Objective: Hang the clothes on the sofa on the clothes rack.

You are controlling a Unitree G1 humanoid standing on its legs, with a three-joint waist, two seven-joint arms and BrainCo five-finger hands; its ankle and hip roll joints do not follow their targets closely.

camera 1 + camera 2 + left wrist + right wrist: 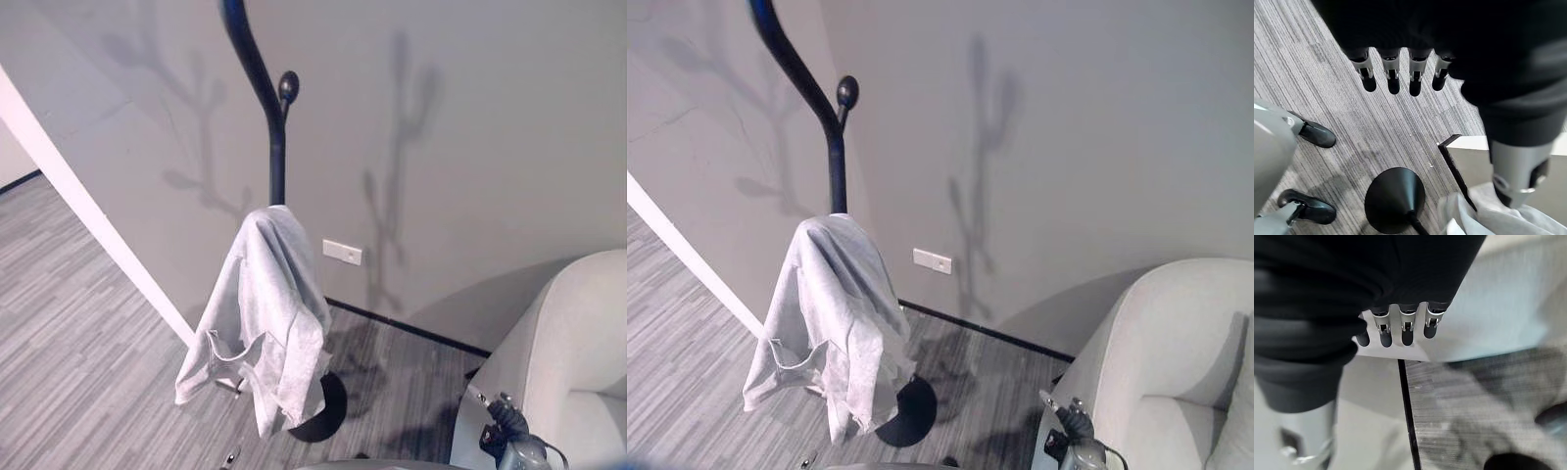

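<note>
A light grey garment [263,311] is draped over a lower hook of the black clothes rack [276,162] and hangs down almost to its round base [331,409]. Its folds also appear in the left wrist view as the garment [1484,218], beside the rack's base [1395,198]. My left hand [1393,74] hovers above the carpet near that base, fingers straight and holding nothing. My right hand [1407,330] is also open and empty, with the pale sofa [1498,303] past its fingers.
A light grey sofa [578,352] stands at the right, close to the rack. A grey wall with a white socket plate [342,253] runs behind. A white wall edge [88,211] slants down on the left. The floor is striped grey carpet [78,333].
</note>
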